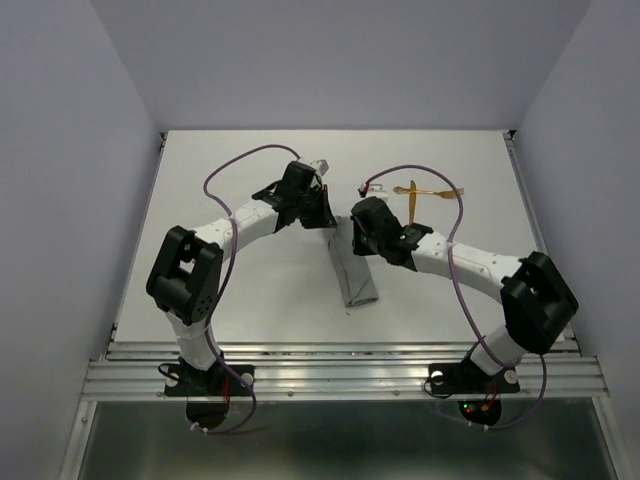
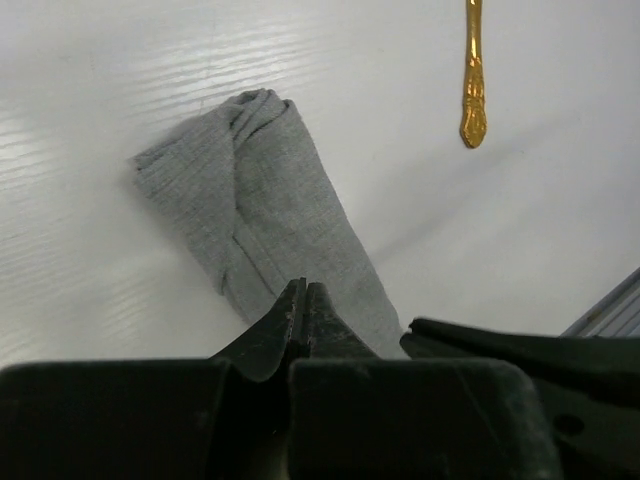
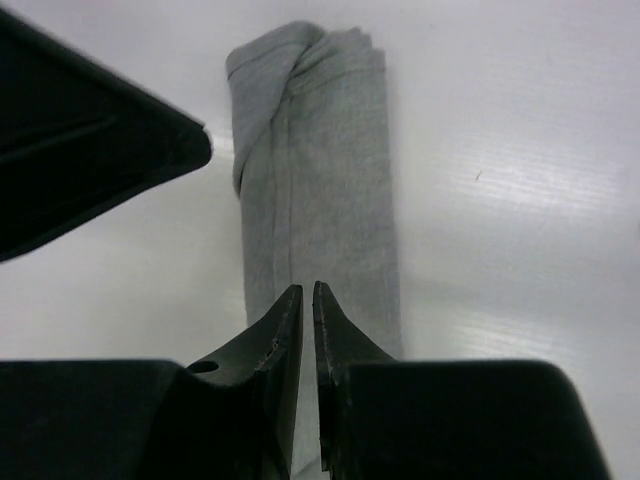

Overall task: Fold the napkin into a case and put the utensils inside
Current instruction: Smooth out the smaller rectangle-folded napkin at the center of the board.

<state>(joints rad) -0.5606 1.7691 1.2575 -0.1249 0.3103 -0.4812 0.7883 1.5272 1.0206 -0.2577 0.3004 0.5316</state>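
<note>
— Overhead?
— The left gripper (image 1: 326, 222) and right gripper (image 1: 358, 248) meet over the grey case (image 1: 358, 278). Crossed gold utensils (image 1: 428, 191) lie beyond the right one. White table (image 1: 255, 300), pale walls.
— Left wrist?
— Fingers pressed together, with the case ahead and one gold handle far right.
— Right wrist?
— A slit between the fingers, nothing in it. No cutlery visible.

Utensils (image 1: 425, 193) were too tiny from above to tell apart, left wrist cam cropped one to its handle, right gripper (image 3: 307, 292) hid the case (image 3: 320, 180) at its near end.
</note>
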